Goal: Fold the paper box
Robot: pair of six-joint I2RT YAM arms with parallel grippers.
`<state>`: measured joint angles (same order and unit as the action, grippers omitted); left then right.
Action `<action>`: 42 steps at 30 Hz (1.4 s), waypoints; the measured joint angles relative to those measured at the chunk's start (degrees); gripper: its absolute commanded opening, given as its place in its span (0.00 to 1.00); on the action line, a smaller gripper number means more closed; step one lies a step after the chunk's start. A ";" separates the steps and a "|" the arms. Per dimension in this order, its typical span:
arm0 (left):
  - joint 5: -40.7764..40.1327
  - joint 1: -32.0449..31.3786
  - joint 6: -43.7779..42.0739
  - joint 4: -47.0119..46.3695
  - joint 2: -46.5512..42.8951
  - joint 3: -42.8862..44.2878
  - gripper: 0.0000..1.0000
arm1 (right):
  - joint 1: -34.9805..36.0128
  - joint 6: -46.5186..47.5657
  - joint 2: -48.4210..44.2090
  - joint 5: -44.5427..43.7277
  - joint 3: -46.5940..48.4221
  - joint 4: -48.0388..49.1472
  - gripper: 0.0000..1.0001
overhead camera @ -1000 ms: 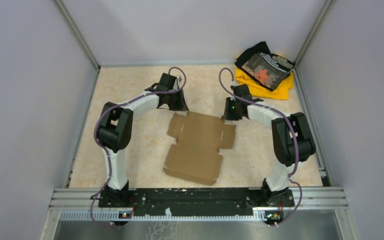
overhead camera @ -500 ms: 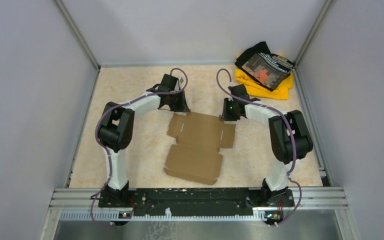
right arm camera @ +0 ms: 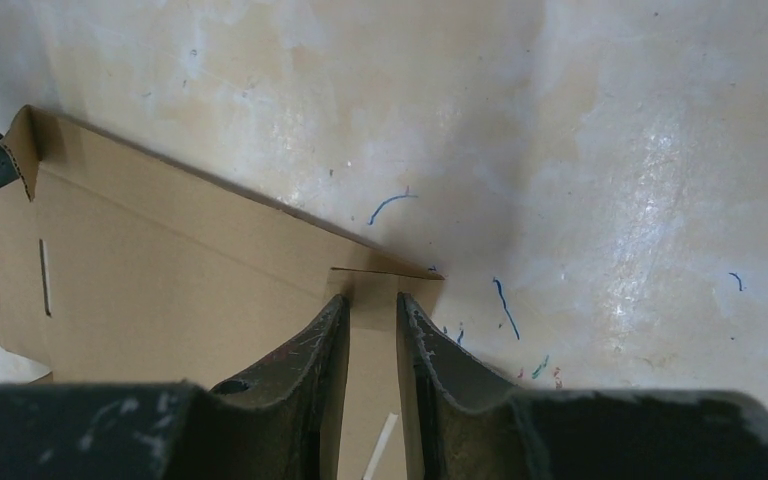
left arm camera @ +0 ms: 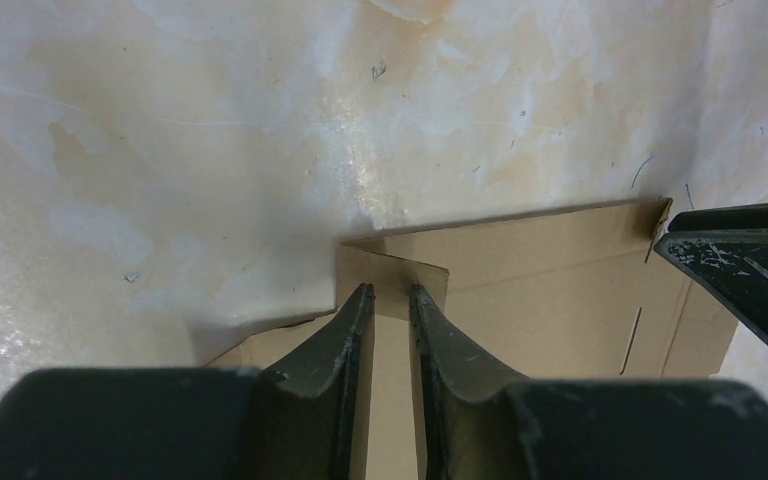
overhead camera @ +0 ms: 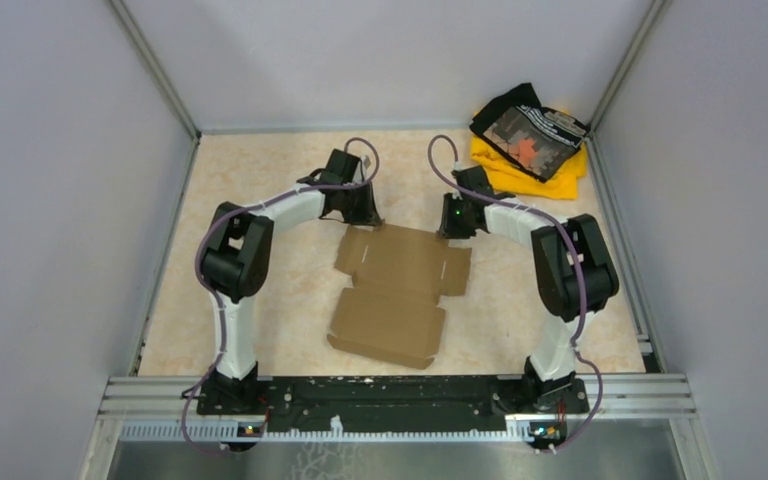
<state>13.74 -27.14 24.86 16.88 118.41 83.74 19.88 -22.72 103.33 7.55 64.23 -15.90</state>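
The left gripper (overhead camera: pixel 362 218) is at the far-left corner of the paper box (overhead camera: pixel 398 288). In its wrist view its jaws are open only a narrow slit, standing over a small corner tab of the cardboard. I cannot tell whether the tips touch the tab.

The box lies unfolded and flat in the middle of the counter (overhead camera: pixel 260 190). Its wider flapped panel is on the far side and a plainer panel points toward the arm bases.

The right gripper (overhead camera: pixel 451 234) is at the far-right corner of the box. Its jaws also stand slightly apart, above a matching corner tab, with nothing visibly clamped.

A yellow and black cloth pile (overhead camera: pixel 530 145) lies in the far-right corner, well apart from the box.
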 measured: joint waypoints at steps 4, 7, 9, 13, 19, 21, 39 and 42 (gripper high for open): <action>0.00 -0.22 -0.02 -0.02 0.42 0.02 0.25 | 0.22 0.00 0.94 -0.17 0.11 0.07 0.24; 0.00 -0.22 0.00 -0.02 0.61 0.04 0.25 | 0.28 0.00 1.33 -0.33 0.42 0.07 0.24; 0.00 -0.22 -0.02 0.00 0.79 0.17 0.25 | 0.33 0.00 1.40 -0.39 0.52 0.04 0.24; -0.02 -0.24 -0.02 0.02 1.40 1.03 0.26 | 0.59 0.04 1.49 -1.03 0.85 -0.11 0.24; -0.48 -0.61 -0.07 0.55 1.90 2.21 0.26 | 1.27 0.17 2.73 -2.45 2.58 -1.07 0.24; -0.87 -0.79 -0.09 1.11 2.08 2.73 0.26 | 1.62 0.20 3.19 -3.13 3.08 -1.31 0.24; -5.66 -2.69 -0.33 2.56 3.54 4.22 0.26 | 6.25 1.73 7.13 -13.51 9.11 -5.64 0.24; -7.10 -3.17 -0.35 2.78 3.67 4.52 0.26 | 6.71 1.84 7.65 -14.88 9.88 -6.25 0.24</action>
<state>6.63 -30.30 24.51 19.66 122.08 88.27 26.59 -20.88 110.98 -7.33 74.11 -22.15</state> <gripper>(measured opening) 0.258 0.240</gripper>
